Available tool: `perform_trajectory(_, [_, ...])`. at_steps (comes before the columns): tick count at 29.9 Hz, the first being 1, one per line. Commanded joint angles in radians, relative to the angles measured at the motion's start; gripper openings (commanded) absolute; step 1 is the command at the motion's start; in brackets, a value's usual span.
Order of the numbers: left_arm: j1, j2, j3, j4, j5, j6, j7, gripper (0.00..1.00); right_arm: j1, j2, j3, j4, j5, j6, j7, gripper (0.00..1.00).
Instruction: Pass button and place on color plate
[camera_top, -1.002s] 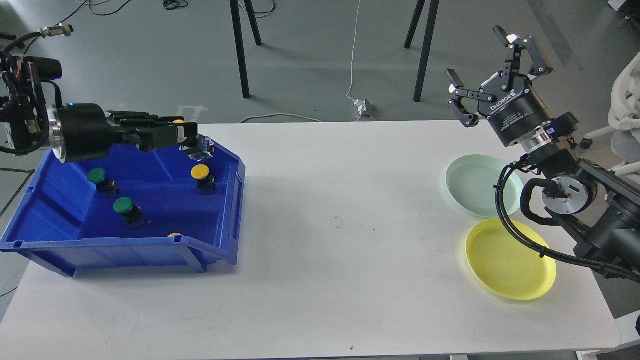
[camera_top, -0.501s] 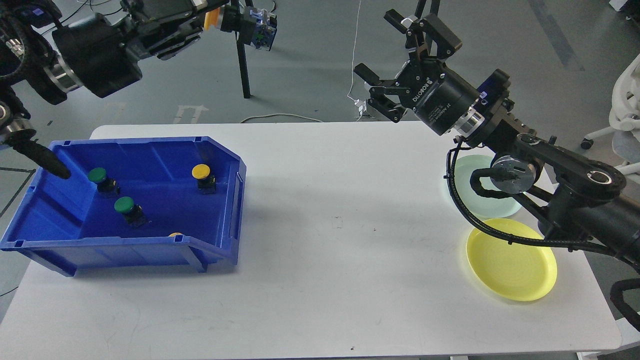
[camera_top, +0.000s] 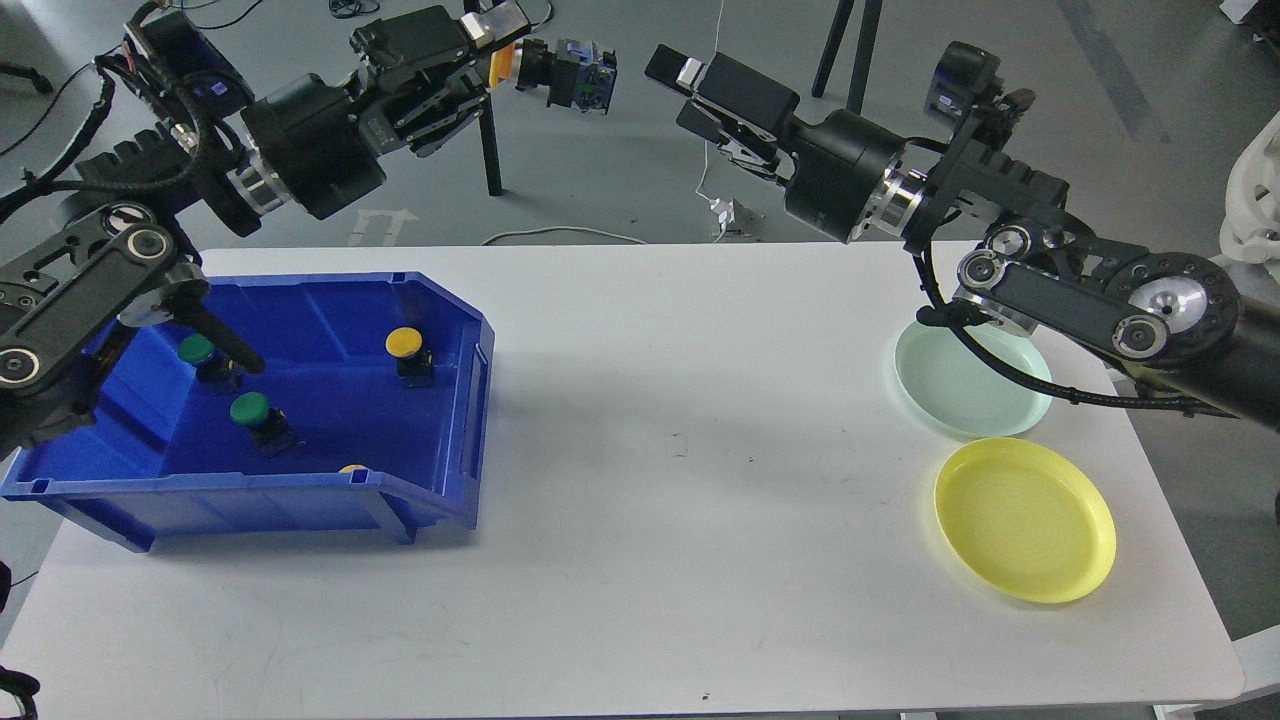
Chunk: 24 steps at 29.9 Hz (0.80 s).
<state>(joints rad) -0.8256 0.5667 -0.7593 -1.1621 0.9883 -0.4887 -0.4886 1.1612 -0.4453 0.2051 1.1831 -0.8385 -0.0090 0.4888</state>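
My left gripper (camera_top: 492, 52) is shut on a yellow-capped button (camera_top: 552, 72) and holds it high above the table's far edge, its black and blue body pointing right. My right gripper (camera_top: 678, 82) is open, its fingers (camera_top: 722, 80) pointing left, a short gap from the button. A blue bin (camera_top: 300, 500) at the left holds two green buttons (camera_top: 250, 410) (camera_top: 196, 350), one yellow button (camera_top: 405, 345) and another yellow one (camera_top: 351, 469) half hidden by the front wall. A pale green plate (camera_top: 965, 385) and a yellow plate (camera_top: 1025, 520) lie at the right.
The white table (camera_top: 680, 500) spans the view. Black stand legs (camera_top: 485, 130) and a white cable with a plug (camera_top: 722, 212) are on the floor behind the table. A white chair (camera_top: 1255, 200) stands at the far right edge.
My left gripper lifted the button out of the bin and carried it up and to the right. My right gripper swung left toward it and turned to point left.
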Motion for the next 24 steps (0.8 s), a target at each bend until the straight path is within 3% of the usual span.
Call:
perform_trajectory(1, [-0.006,-0.051,-0.002,0.039,0.000,0.000,0.000,0.30,0.009,-0.064,-0.038,0.061,-0.021,-0.048,0.000,0.94])
perform_trajectory(8, [-0.035,-0.154,0.002,0.130,0.003,0.000,0.000,0.30,-0.005,-0.222,-0.004,0.122,0.002,-0.048,0.000,0.94])
perform_trajectory(19, [-0.133,-0.330,0.008,0.289,0.000,0.000,0.000,0.30,-0.304,-0.251,0.171,0.125,0.454,-0.045,0.000,0.96])
perform_trajectory(24, [-0.130,-0.381,0.038,0.331,0.012,0.000,0.000,0.30,-0.383,-0.213,0.243,0.131,0.642,0.013,0.000,0.97])
